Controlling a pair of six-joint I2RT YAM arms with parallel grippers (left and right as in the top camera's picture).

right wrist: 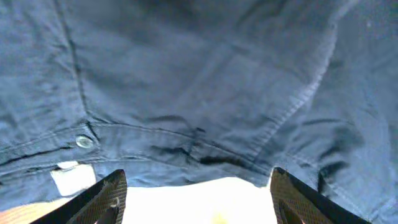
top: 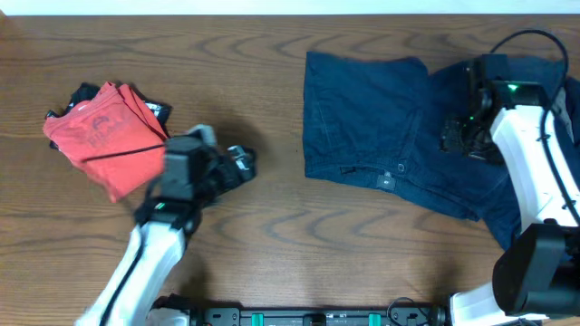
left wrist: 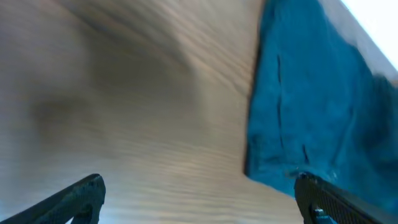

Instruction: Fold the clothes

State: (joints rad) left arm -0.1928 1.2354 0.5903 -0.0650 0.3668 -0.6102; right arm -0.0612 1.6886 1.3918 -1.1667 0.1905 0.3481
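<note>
**A:** Where are the trousers lying?

**B:** The navy trousers [top: 390, 118] are lying spread out directly under the right gripper [top: 456, 138]. Some of the cloth is bunching up beyond it, toward the table's edge.

**A:** What is the right wrist camera showing?

**B:** Blue cloth is filling nearly the whole picture. The waistband [right wrist: 186, 146] is running across just ahead of the fingertips. Its button [right wrist: 84, 142] and a white label [right wrist: 71, 177] are sitting off to one side, close to one finger.

**A:** Is that gripper holding anything?

**B:** No, its fingers are standing wide apart above the waistband edge. I cannot tell whether the tips are touching the cloth.

**A:** And the left gripper [top: 243, 163]?

**B:** It is hovering over bare wood with its fingers spread wide as well. Its wrist picture is coming through blurred. Even so, the trousers' near side is showing ahead of it, reaching down to one fingertip [left wrist: 311, 186] in that view. From overhead, the gripper and the trousers are sitting apart, with a strip of table [top: 272, 54] between them.

**A:** Is any other clothing lying around?

**B:** A folded red garment [top: 104, 136] is lying behind the left gripper, just beside that arm's wrist, on the side away from the trousers. Something black is peeking out from its far edge. I cannot tell what it is.
</note>
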